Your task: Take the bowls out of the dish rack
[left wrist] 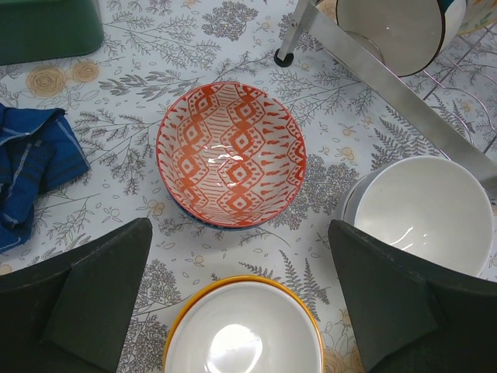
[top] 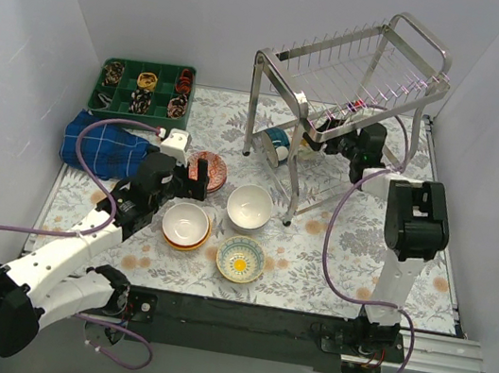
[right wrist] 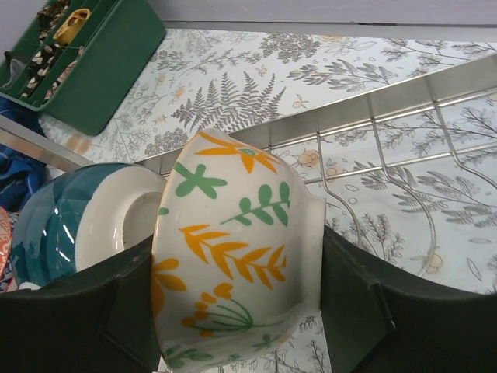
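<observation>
The steel dish rack (top: 364,72) stands at the back right. My right gripper (top: 337,136) reaches under its upper shelf and, in the right wrist view, my right gripper (right wrist: 237,303) is shut on a cream bowl with orange and green leaves (right wrist: 233,241), held on edge over the lower shelf wires (right wrist: 404,194). A teal bowl (right wrist: 46,225) leans just left of it and shows from above too (top: 276,140). My left gripper (left wrist: 241,295) is open and empty over an orange-rimmed bowl (left wrist: 242,334), near a red-white bowl (left wrist: 231,153) and a white bowl (left wrist: 423,214).
On the table lie the red-white bowl (top: 209,170), white bowl (top: 250,208), orange bowl stack (top: 186,226) and a bowl patterned inside (top: 240,259). A green compartment tray (top: 146,90) and a blue cloth (top: 103,143) sit at the back left. A rack leg (left wrist: 373,70) stands close.
</observation>
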`<state>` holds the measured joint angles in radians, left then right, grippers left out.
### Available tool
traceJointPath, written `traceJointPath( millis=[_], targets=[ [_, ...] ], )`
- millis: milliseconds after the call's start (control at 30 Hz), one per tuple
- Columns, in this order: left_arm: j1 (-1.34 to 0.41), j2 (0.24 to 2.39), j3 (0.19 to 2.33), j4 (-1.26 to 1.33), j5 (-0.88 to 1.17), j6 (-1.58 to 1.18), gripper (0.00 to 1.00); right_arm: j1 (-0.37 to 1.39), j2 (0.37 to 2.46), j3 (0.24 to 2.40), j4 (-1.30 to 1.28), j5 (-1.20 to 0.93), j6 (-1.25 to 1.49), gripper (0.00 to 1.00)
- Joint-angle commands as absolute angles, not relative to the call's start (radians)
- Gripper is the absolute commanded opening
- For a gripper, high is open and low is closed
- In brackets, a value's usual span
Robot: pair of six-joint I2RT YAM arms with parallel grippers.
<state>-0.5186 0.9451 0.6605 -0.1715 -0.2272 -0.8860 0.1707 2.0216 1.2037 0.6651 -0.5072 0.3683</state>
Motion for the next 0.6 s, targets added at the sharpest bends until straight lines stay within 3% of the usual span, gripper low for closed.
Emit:
traceJointPath(
  millis=[0,267,567],
  targets=[
    [-0.514,0.917,0.649,-0.158,-0.222,-0.871,0.98,0.16,1.896,1.169,0.703,-0.44,0.299,0.26],
    [-0.514,0.917,0.647,-0.158,-0.212,-0.87,0.98,0.158,1.772,1.071,0.704,-0.354,0.29,0.21],
    [-0.514,0.928,0.649,-0.156,-0.124,-0.873,0.98,0.147,1.514,0.818,0.695,-0.253,0.346,0.2]
  ],
)
